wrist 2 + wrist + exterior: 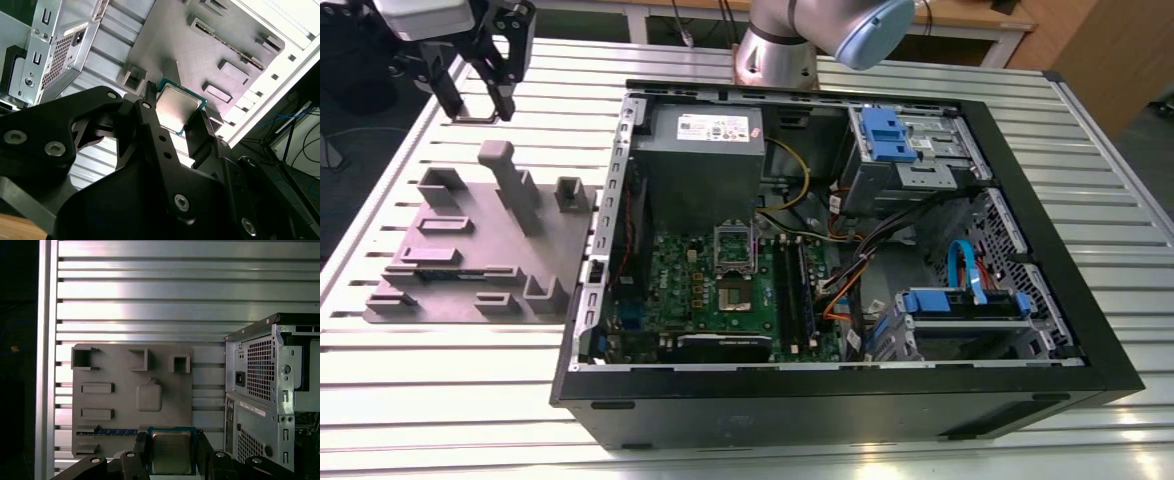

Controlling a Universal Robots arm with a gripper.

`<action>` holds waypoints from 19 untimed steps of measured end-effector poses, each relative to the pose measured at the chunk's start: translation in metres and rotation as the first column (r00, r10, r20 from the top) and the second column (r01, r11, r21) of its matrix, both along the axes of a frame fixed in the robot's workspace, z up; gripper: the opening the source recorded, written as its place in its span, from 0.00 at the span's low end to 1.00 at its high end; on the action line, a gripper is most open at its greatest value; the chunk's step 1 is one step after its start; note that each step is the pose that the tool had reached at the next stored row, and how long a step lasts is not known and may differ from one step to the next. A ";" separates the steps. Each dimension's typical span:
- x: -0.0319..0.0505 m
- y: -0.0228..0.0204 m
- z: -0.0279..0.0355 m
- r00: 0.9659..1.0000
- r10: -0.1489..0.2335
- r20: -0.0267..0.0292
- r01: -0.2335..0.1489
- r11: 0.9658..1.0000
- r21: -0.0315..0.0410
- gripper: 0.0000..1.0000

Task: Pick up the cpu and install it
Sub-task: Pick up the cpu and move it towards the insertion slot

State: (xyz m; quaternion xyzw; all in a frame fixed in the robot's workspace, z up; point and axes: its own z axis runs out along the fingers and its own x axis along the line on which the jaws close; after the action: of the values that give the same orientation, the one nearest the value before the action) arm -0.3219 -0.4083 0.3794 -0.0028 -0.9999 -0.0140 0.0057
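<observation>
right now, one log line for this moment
state: gripper shut on cpu | where: over table by grey fixture plate, outside computer case | install: not yet done

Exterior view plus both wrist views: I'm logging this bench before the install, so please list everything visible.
Silver-topped square cpu: one, silver-grey, between the gripper's fingers.
Moulded fixture plate: one, grey, on the table, exterior view's left of the case.
Open computer case: one, black, on the table.
Flat motherboard: one, green, inside the case.
Metal power-supply box: one, grey, inside the case.
Slatted metal table: one, silver, under everything.
Gripper: one, black, shut on the cpu.
</observation>
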 end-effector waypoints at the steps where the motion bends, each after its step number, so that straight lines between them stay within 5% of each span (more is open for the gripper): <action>1: 0.0001 0.0000 0.0000 1.000 0.000 0.000 0.000 1.000 0.000 0.47; 19: 0.0046 0.0000 0.0000 1.000 0.000 0.000 0.000 1.000 0.000 0.47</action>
State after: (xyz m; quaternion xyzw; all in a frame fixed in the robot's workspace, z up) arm -0.3173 -0.4083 0.3794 -0.0028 -0.9999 -0.0139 0.0057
